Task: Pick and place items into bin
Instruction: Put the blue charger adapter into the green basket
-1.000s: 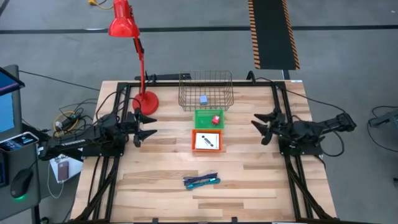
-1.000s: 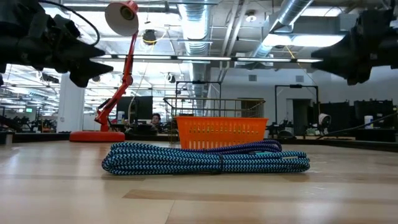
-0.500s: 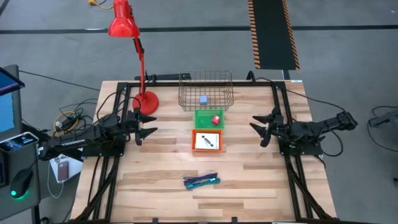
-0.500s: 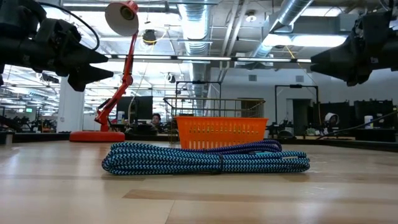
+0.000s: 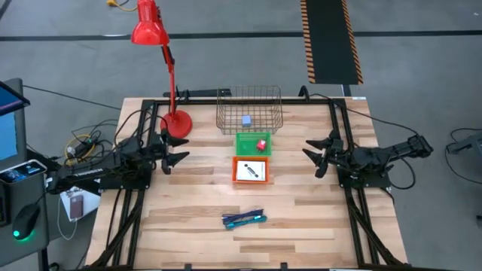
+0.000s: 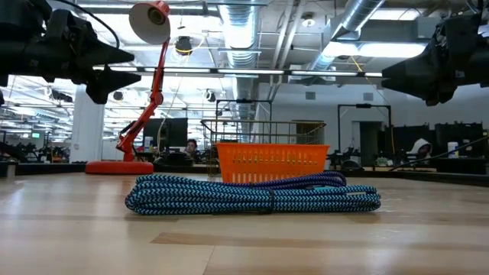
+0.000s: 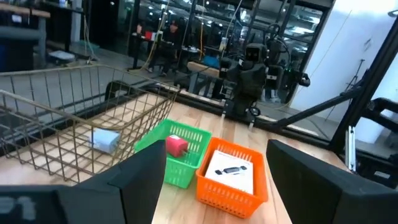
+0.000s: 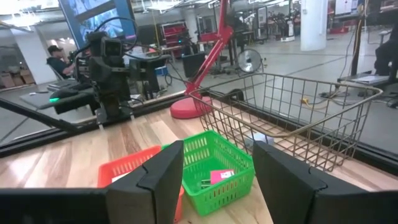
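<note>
Since a second earlier, we saw the left gripper (image 5: 175, 149) edge slightly upward at centre left, fingers wide and empty. Nearest, low in frame, lay the blue-green cord bundle (image 5: 244, 219). Mid-frame, the orange basket (image 5: 251, 181) held a white card (image 5: 251, 171); the green basket (image 5: 254, 138) held the red block (image 5: 261, 144). Right gripper (image 5: 315, 156) hovered centre right, fingers spread, empty. Farthest stood the wire bin (image 5: 249, 112).
</note>
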Robot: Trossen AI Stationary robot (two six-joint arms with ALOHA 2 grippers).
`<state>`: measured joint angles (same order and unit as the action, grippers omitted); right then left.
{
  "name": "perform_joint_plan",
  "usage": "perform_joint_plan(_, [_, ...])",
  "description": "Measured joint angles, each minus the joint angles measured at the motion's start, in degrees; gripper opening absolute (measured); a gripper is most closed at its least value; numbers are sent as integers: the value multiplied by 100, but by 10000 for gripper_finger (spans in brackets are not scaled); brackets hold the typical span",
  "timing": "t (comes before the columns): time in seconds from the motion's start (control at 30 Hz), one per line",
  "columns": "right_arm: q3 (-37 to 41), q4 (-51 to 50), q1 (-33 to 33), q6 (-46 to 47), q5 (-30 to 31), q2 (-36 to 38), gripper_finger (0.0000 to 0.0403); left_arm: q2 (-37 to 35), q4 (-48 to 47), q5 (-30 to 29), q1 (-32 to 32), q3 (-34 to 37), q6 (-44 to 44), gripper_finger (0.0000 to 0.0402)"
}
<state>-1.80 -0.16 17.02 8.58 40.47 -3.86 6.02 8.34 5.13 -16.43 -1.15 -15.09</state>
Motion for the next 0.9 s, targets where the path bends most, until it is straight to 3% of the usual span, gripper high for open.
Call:
perform_joint_plan(0.2, [0, 0, 0, 0, 0, 1, 187, 4, 1000, -201, 0, -58, -153, 265])
perform_joint_plan(0.4, [0, -2, 0, 1, 2, 2, 187, 585, 1177, -1023, 0, -628, 64, 265])
perform_joint_plan(0.57, [0, -2, 0, 2, 2, 2, 187, 2034, 633, -1026, 0, -1974, 368, 265])
perform_joint_plan(0.73, [0, -2, 0, 2, 2, 2, 187, 4014, -744, -1476, -118, -3804, 844, 265])
perform_joint_plan(0.9, [0, -2, 0, 2, 2, 0, 187, 5795, -2102, -1215, -377, -5765, 997, 265])
